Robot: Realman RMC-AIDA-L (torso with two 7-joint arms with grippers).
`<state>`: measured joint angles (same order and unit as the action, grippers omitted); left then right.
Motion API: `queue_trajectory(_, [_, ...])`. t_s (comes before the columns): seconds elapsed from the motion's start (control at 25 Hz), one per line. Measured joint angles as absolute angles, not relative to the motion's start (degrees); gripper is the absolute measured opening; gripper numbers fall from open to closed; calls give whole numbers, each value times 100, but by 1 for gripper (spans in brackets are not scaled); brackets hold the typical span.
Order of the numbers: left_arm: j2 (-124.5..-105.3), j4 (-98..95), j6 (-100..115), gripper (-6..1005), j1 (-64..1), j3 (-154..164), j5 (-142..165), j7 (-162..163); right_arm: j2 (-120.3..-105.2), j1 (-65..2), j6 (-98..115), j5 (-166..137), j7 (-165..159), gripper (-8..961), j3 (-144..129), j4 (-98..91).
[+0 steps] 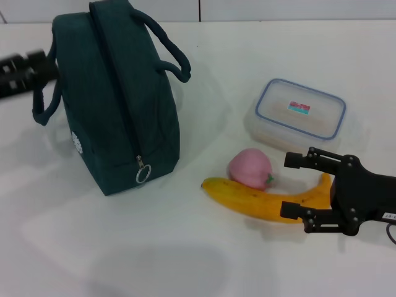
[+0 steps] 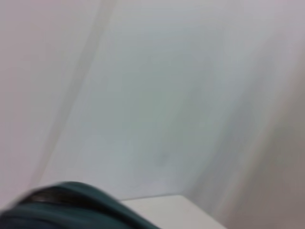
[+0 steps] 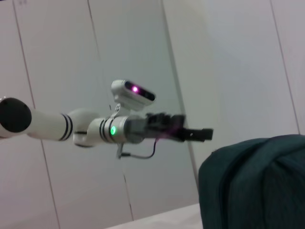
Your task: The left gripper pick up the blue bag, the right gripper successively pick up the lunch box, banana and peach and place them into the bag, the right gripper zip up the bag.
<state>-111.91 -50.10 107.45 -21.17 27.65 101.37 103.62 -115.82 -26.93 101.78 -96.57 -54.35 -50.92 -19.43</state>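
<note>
White table [image 1: 185,247], left end effector [image 1: 25,71] blurred, grip open, right end effector [image 1: 296,185] released, hiding banana's [image 1: 247,198] end.

Right claw [image 1: 296,185] agape, left claw [image 1: 28,71] raised.

Plain white tabletop [image 1: 185,247] under soft even light; pale panelled wall [image 3: 228,62] with thin vertical seams behind

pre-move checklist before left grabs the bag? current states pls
1. blue bag upright on the table: ok.
2. Zipper shut, ring pull hanging: not ok for loading.
3. left gripper at the bag's handle: ok; grip open.
4. right gripper open, over the banana: ok.
5. lunch box, peach outside the bag: ok.
</note>
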Motion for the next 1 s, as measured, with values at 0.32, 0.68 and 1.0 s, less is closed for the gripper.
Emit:
queue_trajectory(0.32, [-11117,-6061,9784,841,-2663,2796,11331,12625,-11596,-2672,10050,-9650,-5283,859,-5066,-1800])
queue_trajectory(0.68, [-11359,-6807,9616,831,-3064,3039,12285,13592,-11587,-2629,9941,-9491,-5127,860,-5052,-1730])
queue_trajectory(1.0, [-11400,-6653,9486,822,-3132,3087,12636,13528,-11570,-2598,9881,-9478,-5055,854,-5054,-1714])
